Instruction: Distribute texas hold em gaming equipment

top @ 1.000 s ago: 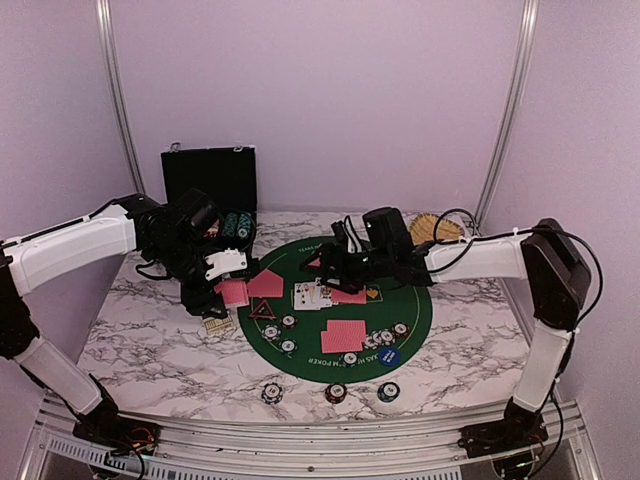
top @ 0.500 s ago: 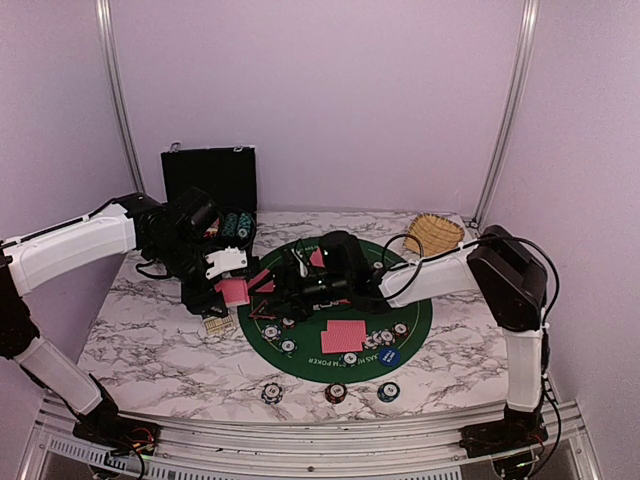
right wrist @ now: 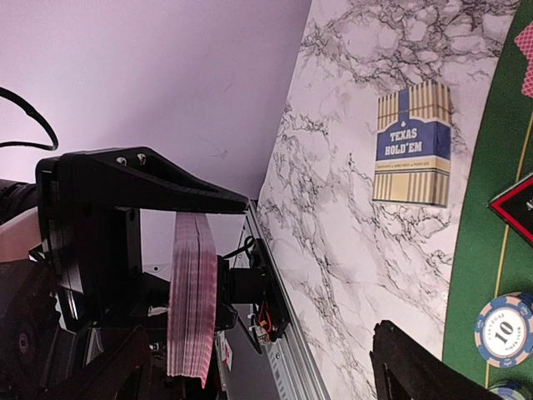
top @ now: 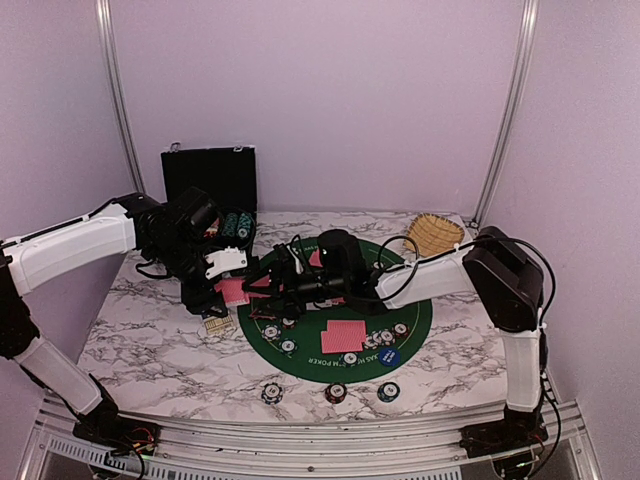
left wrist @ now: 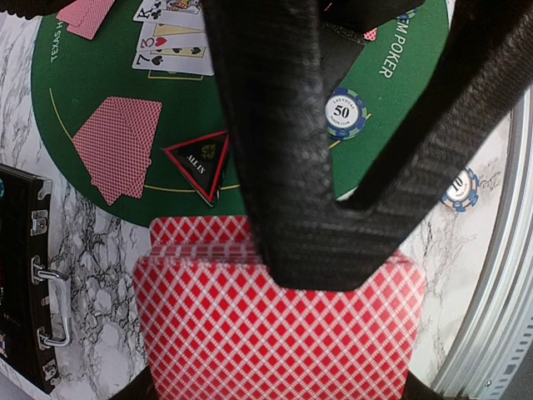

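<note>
left pincer [top: 232, 290] is clamped on one thick deck of red-backed playing cards [left wrist: 279, 333] with diamond-lattice backs and squared edges. right pincer [top: 265, 290] stands wide apart with nothing in it, just beside that deck. beyond the left pincer, on the round green felt mat [left wrist: 75, 83]: one red-black triangle marker [left wrist: 200, 163], one small fanned pile [left wrist: 119, 147] of red backs, three face-up cards [left wrist: 173, 40], one teal-edged chip [left wrist: 344, 113]. one striped cardboard card box [right wrist: 412, 143] lies flat on the marble surface [right wrist: 350, 250] ahead of the right pincer. three round chips [top: 336, 392] sit in a row well apart from both pincers, toward the arm bases
</note>
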`<state>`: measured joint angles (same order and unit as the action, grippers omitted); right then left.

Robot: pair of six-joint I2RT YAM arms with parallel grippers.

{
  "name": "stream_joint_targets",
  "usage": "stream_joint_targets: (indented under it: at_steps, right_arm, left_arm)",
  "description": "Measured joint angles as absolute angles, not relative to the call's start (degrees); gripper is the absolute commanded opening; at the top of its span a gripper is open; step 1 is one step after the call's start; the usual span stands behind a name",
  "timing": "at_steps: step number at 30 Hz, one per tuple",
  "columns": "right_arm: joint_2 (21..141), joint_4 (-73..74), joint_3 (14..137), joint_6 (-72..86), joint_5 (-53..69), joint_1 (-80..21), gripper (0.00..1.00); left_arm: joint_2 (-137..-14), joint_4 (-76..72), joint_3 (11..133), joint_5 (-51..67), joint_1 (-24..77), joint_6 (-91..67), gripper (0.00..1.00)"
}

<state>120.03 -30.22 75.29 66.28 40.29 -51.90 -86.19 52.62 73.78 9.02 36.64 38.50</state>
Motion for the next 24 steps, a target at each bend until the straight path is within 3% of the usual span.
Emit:
stream_joint_targets:
  at_steps: [12,24]
  right_arm:
    - [120.11,-31.44,75.50,67.59,40.84,-52.01,0.90]
    - [128.09,-32.60,85.17,70.67,42.17,-54.50,0.87]
  left_arm:
    - [-86.19,52.60,73.78,8.99,36.64,38.48,0.01]
    - [-86.24,52.60,74.35,9.23,36.80,37.89,0.01]
